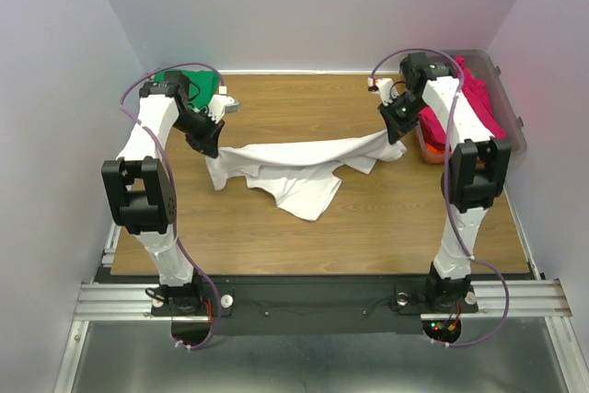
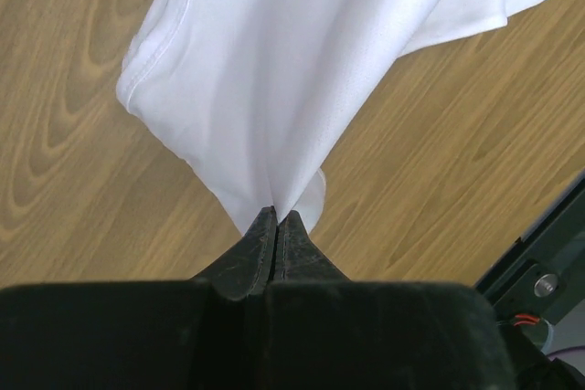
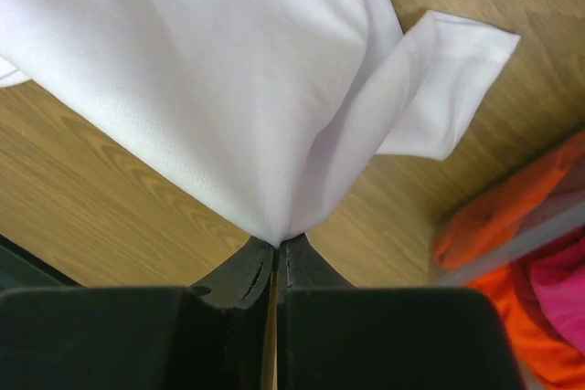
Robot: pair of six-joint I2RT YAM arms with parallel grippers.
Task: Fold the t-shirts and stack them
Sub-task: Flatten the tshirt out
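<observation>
White, smooth cloth sags between my claws: my left claw (image 2: 277, 216) and right claw (image 3: 277, 244) each pinch tight on a bunched edge of the white t-shirt (image 1: 294, 167). It droops in soft folds onto the wood-grain table (image 1: 386, 227), left of the clear plastic tub (image 1: 515, 121). In that tub lie the crumpled magenta-pink t-shirt (image 1: 479, 98) and orange t-shirt (image 3: 535, 340) — the green t-shirt (image 1: 204, 80) lies folded well apart from the tub.

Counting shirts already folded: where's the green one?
Top view: the green t-shirt sits at the far left corner of the table, partly hidden behind the left arm.
</observation>
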